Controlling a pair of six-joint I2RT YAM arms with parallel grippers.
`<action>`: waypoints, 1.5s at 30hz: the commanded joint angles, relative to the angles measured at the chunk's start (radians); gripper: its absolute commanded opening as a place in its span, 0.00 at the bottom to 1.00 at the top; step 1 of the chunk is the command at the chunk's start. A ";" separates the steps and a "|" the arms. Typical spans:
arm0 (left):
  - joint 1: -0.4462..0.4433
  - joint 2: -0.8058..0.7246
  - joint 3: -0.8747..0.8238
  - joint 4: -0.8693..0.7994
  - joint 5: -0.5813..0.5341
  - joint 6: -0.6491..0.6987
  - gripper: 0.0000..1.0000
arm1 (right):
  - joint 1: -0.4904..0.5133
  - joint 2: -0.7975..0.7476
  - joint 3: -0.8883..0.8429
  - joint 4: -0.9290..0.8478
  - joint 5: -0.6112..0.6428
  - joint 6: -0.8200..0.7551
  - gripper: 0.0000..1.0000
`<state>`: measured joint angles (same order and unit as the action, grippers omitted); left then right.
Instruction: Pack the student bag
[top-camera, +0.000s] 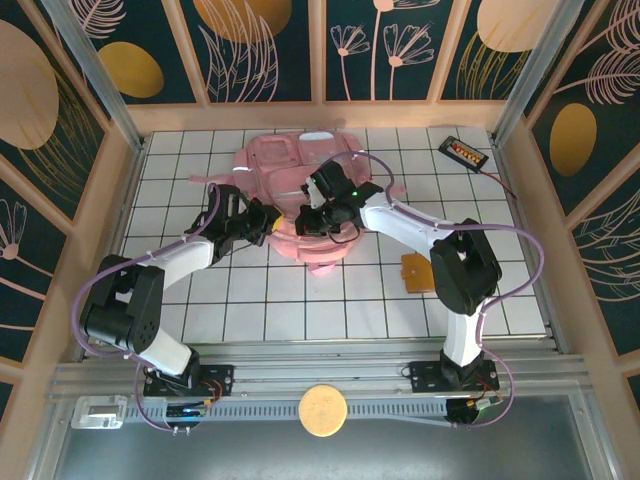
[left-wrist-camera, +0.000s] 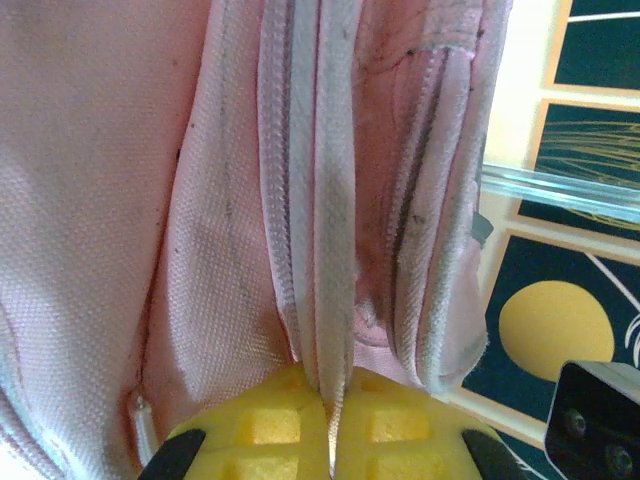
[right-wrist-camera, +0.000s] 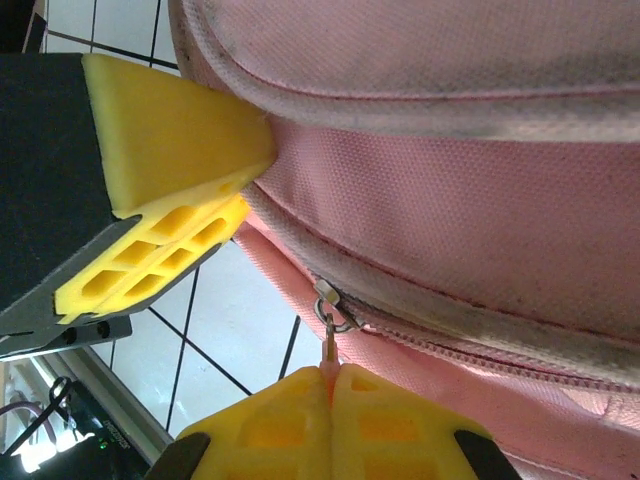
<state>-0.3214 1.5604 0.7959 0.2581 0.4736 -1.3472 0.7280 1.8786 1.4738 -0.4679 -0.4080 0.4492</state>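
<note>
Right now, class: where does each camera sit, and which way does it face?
Top external: above and behind the arms, facing down on the tiled table; both arms and the student bag show.
Left wrist: on the left arm, facing along the left gripper, shut on the bag's zipper strip.
Right wrist: on the right arm, facing the right gripper, shut on the zipper pull.
Shared: the pink bag.

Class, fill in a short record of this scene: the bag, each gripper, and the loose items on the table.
Bag: pink student bag, lying on the far middle of the tiled table
Left gripper: shut on the bag's zip edge
Right gripper: shut on the zip pull
Loose items: orange flat piece to the right of the bag, partly under the right arm; black device with a cable, far right corner
</note>
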 joint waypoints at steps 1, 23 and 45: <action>-0.001 -0.036 0.027 -0.024 -0.051 0.055 0.00 | -0.013 -0.059 -0.037 -0.052 0.047 -0.026 0.00; 0.108 -0.085 0.086 -0.201 0.053 0.288 0.00 | -0.264 -0.150 -0.151 -0.034 -0.018 -0.196 0.00; 0.116 -0.046 0.105 -0.189 0.118 0.298 0.00 | -0.111 0.045 -0.042 0.036 -0.106 -0.225 0.60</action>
<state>-0.2092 1.5085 0.8700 0.0044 0.5438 -1.0729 0.6106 1.8973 1.3876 -0.4561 -0.5125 0.2550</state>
